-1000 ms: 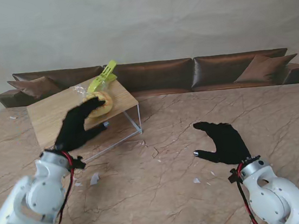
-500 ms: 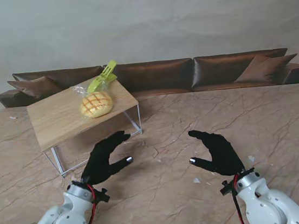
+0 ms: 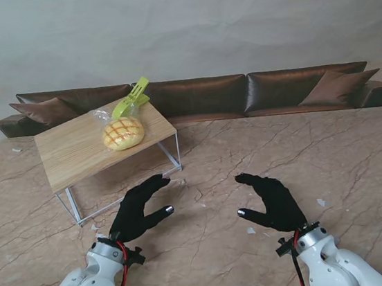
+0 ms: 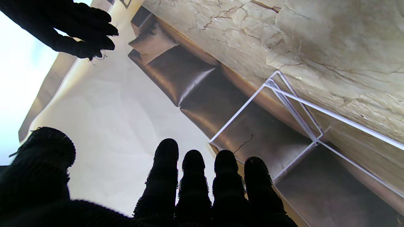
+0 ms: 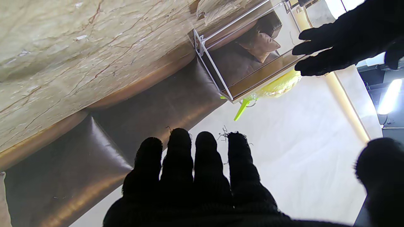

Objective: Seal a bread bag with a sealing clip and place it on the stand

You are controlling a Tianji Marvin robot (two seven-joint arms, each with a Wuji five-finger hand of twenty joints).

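The bag (image 3: 121, 132) lies on the stand (image 3: 74, 154) at far left, the clip (image 3: 132, 97) on its neck (the task looks done), and the left hand (image 3: 138, 209) and right hand (image 3: 271, 199) hover empty, fingers spread, needing only to withdraw.

A: Where does the stand's view look from?

B: High behind both arms, down over the marble table (image 3: 331, 147) toward the far sofa (image 3: 240, 91).

A: And the wrist views?

B: Each sits low and close behind its own fingers (image 4: 192, 176), facing the far sofa, picture inverted.

A: What do they share?

B: The wire-legged stand (image 3: 73, 150) at far left appears in all three (image 4: 296, 110) (image 5: 214, 75); each wrist view also catches the other hand.
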